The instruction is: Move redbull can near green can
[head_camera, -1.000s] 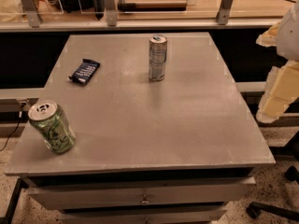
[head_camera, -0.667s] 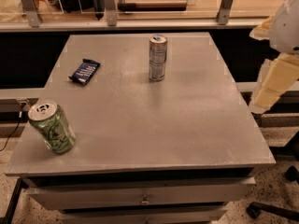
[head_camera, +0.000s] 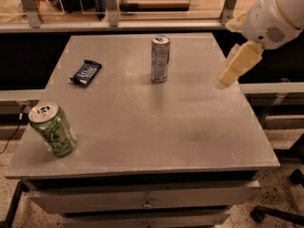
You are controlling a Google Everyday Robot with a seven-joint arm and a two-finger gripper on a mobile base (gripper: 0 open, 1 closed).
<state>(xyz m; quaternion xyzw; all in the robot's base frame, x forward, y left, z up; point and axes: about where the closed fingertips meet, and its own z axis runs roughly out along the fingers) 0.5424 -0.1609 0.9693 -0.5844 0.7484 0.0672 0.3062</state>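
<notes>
Gripper (head_camera: 229, 74) far right, blurred; arm (head_camera: 278, 14) cut off at top-right edge. Snack bar (head_camera: 86, 72) far left: label too small to read.

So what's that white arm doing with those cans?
A one-armed robot is meant to bring the redbull can next to the green can. Nothing is picked up yet: its end effector hangs in the air over the right side of the table, touching neither can. The redbull can stands upright toward the far middle, the green can at the near left corner.
</notes>
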